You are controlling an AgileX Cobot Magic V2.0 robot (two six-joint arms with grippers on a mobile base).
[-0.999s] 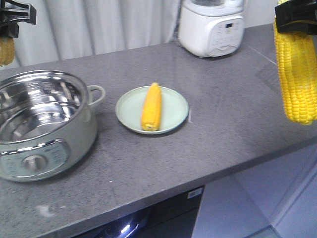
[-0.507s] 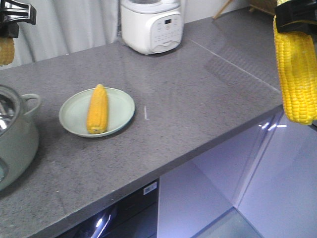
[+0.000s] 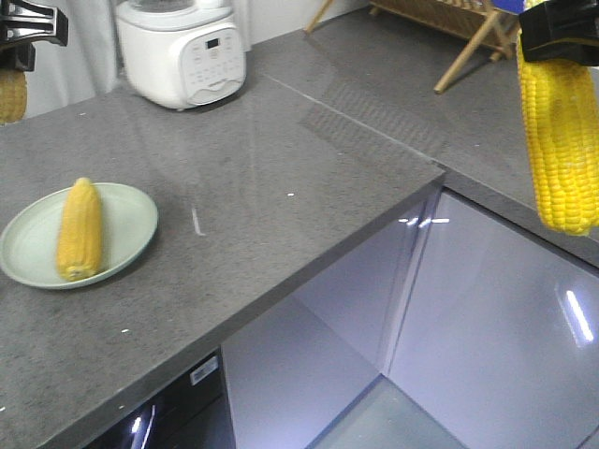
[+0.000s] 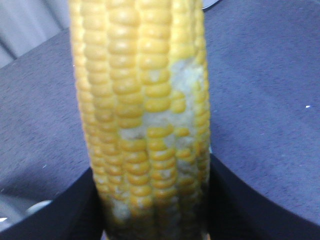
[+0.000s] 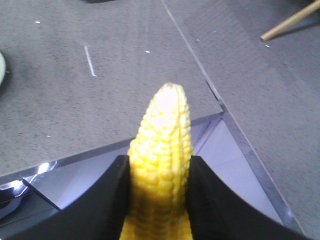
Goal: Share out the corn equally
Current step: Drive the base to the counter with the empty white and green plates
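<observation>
while both arms are loaded, only one plate (image 3: 134,213) is in sight

right claw (image 5: 160,200) is closed tight around the right cob (image 3: 560,140), which hangs tip-down past the surface (image 3: 281,178) edge, over the cabinets (image 3: 487,309). left claw (image 4: 155,210) grips the left cob (image 4: 145,115), also vertical. plate cob (image 3: 80,229) lies flat, far left, long axis running away from the camera. left arm's nearer, i'd say.

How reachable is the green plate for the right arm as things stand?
Probably not without moving over. The right gripper holds its cob out past the counter corner, while the plate sits at the front view's opposite edge. Nothing stands on the counter between them.
</observation>
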